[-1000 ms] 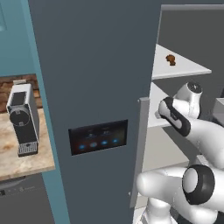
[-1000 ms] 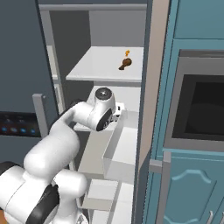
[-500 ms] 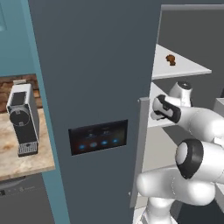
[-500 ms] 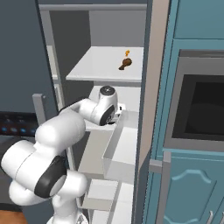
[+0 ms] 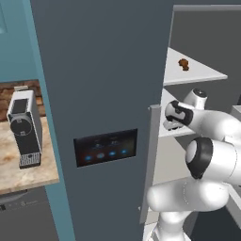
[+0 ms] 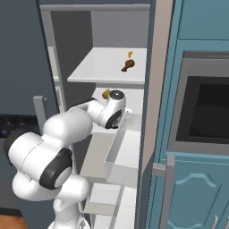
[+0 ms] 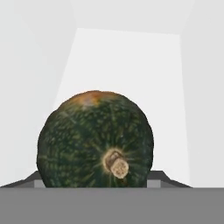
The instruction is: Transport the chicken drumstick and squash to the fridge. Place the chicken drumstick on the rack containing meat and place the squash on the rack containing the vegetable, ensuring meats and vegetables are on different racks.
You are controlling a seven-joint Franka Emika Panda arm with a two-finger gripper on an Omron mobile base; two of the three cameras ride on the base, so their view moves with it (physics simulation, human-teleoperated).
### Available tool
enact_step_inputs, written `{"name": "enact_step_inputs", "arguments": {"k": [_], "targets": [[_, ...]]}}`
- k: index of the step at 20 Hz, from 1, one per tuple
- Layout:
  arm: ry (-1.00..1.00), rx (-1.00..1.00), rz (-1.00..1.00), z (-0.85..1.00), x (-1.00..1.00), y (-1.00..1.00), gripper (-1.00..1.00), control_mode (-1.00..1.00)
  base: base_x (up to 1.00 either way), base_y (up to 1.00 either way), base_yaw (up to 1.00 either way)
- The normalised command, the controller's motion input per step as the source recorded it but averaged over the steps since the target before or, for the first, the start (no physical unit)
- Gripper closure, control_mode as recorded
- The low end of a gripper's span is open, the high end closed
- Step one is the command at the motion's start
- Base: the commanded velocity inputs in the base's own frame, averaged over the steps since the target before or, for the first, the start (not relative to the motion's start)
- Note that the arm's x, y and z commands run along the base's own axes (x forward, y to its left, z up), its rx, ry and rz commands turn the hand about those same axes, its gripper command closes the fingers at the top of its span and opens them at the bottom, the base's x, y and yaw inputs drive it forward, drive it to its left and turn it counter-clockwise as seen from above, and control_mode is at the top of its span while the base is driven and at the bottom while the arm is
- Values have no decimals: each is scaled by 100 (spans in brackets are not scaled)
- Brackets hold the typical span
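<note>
Squash (image 7: 95,138): one round, dark green specimen with pale flecking, an orange patch on top and a tan stem stub facing the hand camera; it sits between the two dark finger tips, which flank its lower sides, over a white shelf inside the fridge (image 5: 103,84). Gripper (image 7: 95,177): spread wide around the squash's girth, apparently holding it, though actual pad contact is hidden behind the fruit. Handling, by judgement: hard rind, stiff, fairly heavy for its bulk, smooth and curved enough to roll or slip; best taken across the widest middle, not by the stem. Chicken drumstick (image 6: 127,66): small, brown, lying on the upper white shelf, well apart from the arm, which reaches into the level below. A small yellowish item (image 6: 106,94), too small to identify, rests on that lower level beside the wrist.
</note>
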Motion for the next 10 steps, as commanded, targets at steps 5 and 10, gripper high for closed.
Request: {"name": "enact_step_inputs", "arguments": {"k": [5, 10], "targets": [[-3, 0, 2, -36, 21, 0, 100, -100, 0, 0, 0], [-2, 0, 1, -43, 19, 0, -100, -100, 0, 0, 0]]}}
